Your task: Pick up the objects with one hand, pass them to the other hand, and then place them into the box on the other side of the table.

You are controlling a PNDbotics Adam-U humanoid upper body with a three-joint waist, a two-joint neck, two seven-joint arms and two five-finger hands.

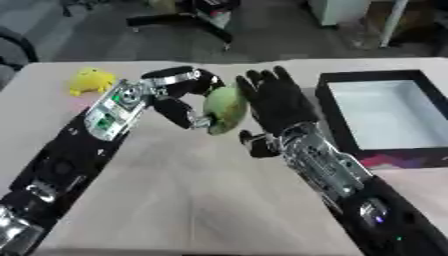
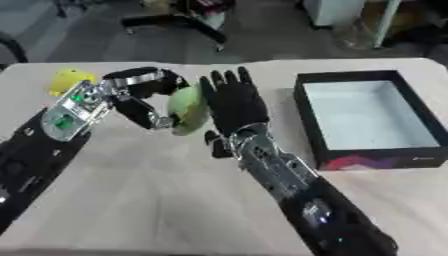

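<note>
Green fruit sits mid-table, above the surface, in the left hand, whose fingers and thumb curl round it. Right hand is pressed up beside it, palm toward the fruit, fingers straight and holding nothing. Looks like mid-handover: pickup done, transfer not complete, placing still to come. Black box on the right shows nothing inside. Yellow toy waits at far left, untouched.

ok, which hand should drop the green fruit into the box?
Probably the right hand: it's open beside the green fruit and nearest the black box. The left hand holds the fruit on the far side from it.
</note>
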